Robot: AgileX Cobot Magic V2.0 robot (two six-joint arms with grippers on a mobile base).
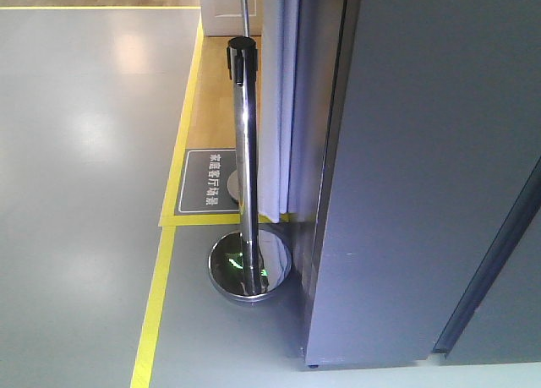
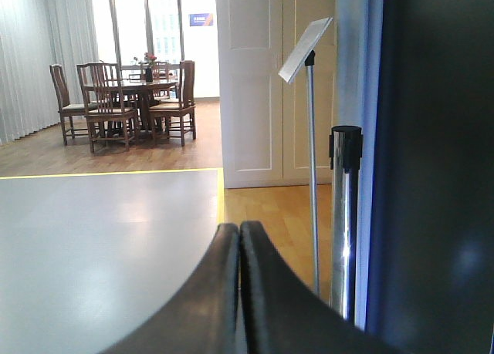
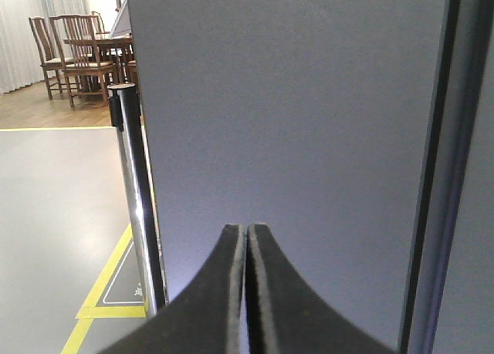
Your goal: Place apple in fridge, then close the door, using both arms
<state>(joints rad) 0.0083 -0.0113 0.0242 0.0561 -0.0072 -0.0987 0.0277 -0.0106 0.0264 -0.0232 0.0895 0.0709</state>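
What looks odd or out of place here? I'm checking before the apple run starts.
Nothing stands out. The fridge looks closed, the stanchion post stands upright beside it, and both grippers, left and right, are shut and empty.

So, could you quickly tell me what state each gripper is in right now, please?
Left gripper: closed, fingers pressed together, holding nothing.
Right gripper: closed, holding nothing, pointed at the fridge.
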